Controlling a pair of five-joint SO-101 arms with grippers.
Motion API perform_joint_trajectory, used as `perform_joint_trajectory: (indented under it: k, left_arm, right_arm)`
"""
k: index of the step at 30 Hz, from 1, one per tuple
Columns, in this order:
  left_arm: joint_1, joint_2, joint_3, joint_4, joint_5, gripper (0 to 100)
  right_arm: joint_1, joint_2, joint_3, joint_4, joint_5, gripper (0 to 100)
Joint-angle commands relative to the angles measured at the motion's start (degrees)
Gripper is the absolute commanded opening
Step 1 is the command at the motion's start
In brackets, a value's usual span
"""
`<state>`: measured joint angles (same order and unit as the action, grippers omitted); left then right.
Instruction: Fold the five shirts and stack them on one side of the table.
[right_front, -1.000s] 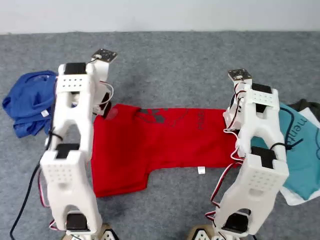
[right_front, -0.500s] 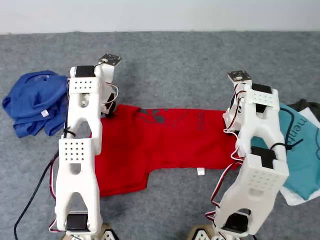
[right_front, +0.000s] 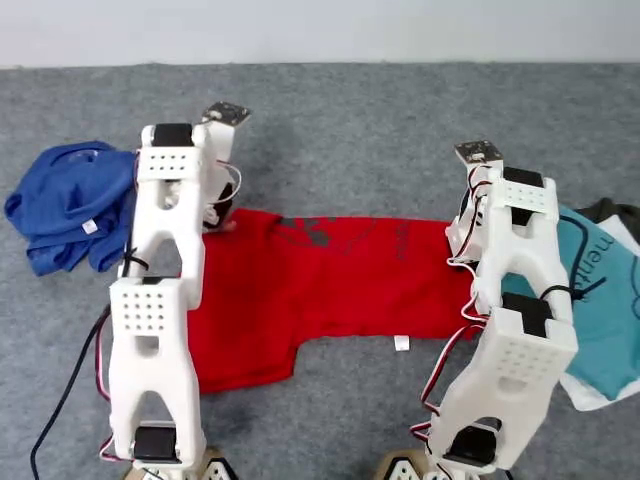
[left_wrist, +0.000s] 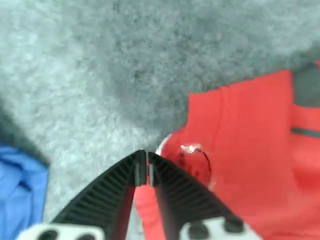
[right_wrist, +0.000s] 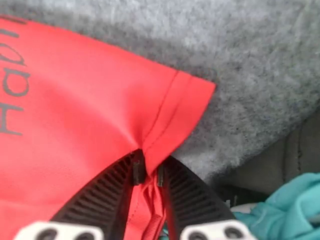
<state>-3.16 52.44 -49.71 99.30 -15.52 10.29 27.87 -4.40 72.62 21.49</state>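
Grippers (left_wrist: 143, 163) (right_wrist: 146, 173) on red shirt (right_front: 330, 280) (opposite ends)

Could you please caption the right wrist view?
Right gripper shut on a hemmed corner of the red fabric shirt, over grey carpet.

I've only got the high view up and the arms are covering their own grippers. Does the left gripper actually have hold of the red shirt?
Observer: No. The left wrist view shows the left gripper shut, at the edge of the red shirt with nothing between its fingers.
Operator: And the right one?
Observer: The right gripper is shut on the shirt's hem, just in from a corner, and the cloth puckers at the pinch.
Operator: Anything near that corner?
Observer: A dark cloth lies just past it on the grey surface, with the teal shirt next to that.
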Motion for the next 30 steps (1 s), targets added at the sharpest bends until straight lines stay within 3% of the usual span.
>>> perform_joint_trajectory:
  k: [1,11,23,30]
  left_arm:
    - [0.26,-9.67,2.07,1.23,0.53,6]
    - [8.09,-8.70,2.24,-0.18,0.53,11]
    - [2.46,6.59,-12.18,-0.53,0.53,11]
    - [6.77,11.87,-14.02,1.14,0.53,11]
  right_arm:
    - [0.84,-0.31,-0.44,0.31,0.53,1.0]
    - [0.84,-0.31,-0.44,0.31,0.62,1.0]
    - [0.84,-0.31,-0.44,0.31,0.62,1.0]
    - [0.75,-0.31,-0.44,0.40,0.53,1.0]
